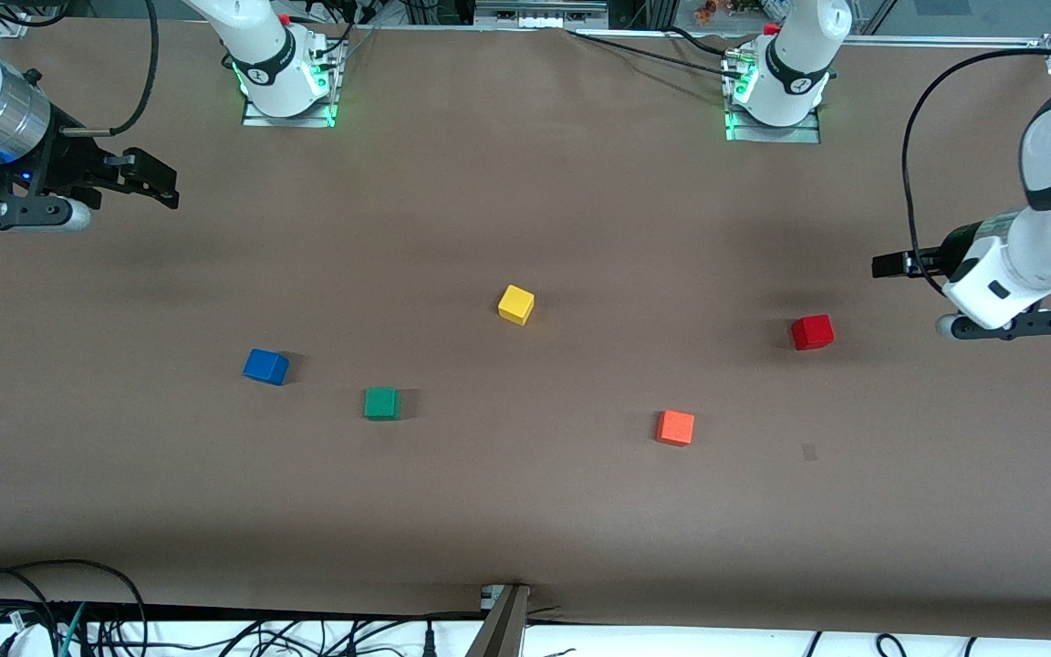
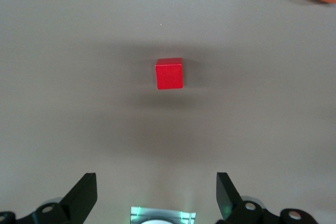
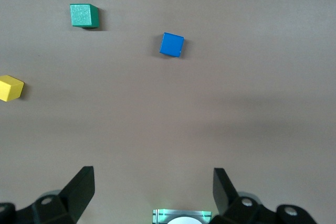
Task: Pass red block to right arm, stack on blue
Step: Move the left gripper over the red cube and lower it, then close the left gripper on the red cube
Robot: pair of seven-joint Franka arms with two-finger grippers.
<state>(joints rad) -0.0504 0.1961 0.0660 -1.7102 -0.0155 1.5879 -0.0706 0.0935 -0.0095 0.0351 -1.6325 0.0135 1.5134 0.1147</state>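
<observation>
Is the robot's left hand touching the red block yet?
Apart. In the left wrist view the red block sits alone on the table, with bare surface between it and the open left gripper.

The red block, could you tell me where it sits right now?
The red block sits on the table toward the left arm's end, with the orange-red cube its closest neighbour, nearer the front camera.

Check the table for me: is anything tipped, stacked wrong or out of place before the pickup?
Nothing stands out. The red block, blue block, green, yellow and orange cubes all sit flat and apart on the table. Left gripper and right gripper are open and empty above it.
</observation>
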